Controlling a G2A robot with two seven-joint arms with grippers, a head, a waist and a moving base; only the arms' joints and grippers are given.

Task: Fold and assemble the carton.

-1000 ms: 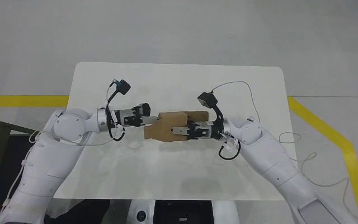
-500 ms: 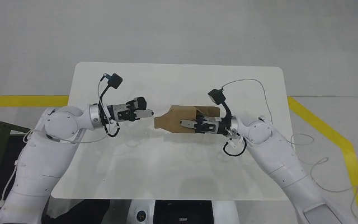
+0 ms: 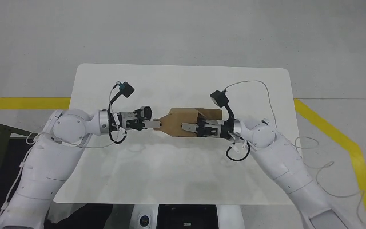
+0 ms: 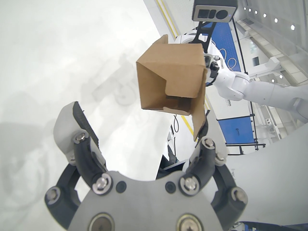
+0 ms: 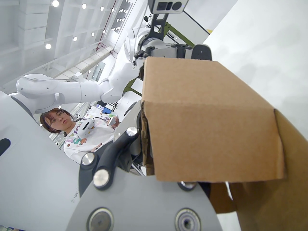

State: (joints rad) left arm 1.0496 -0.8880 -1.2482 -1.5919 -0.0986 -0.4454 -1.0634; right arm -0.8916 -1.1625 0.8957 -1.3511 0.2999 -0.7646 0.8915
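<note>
The brown carton (image 3: 180, 121) is held above the white table (image 3: 257, 86) between the two arms, its side walls squared up. My right gripper (image 3: 193, 127) is shut on its right end, one finger lying along the top panel. In the right wrist view the carton (image 5: 209, 126) hides one of the fingers. From the left wrist, the carton's (image 4: 168, 78) open end faces me with one flap folded inward and a long flap (image 4: 199, 114) hanging toward one finger (image 4: 207, 123). My left gripper (image 4: 142, 126) is open just short of that end; the top view has the left gripper (image 3: 153, 123) at the carton's pointed left tip.
Yellow floor tape (image 3: 34, 103) runs past both sides of the table. A loose cable (image 3: 251, 86) arcs from the right wrist camera over the tabletop. Bare table lies in front of and behind the carton.
The left gripper pulled back from the carton, then returned to its left tip. The right gripper shifted the carton right.
</note>
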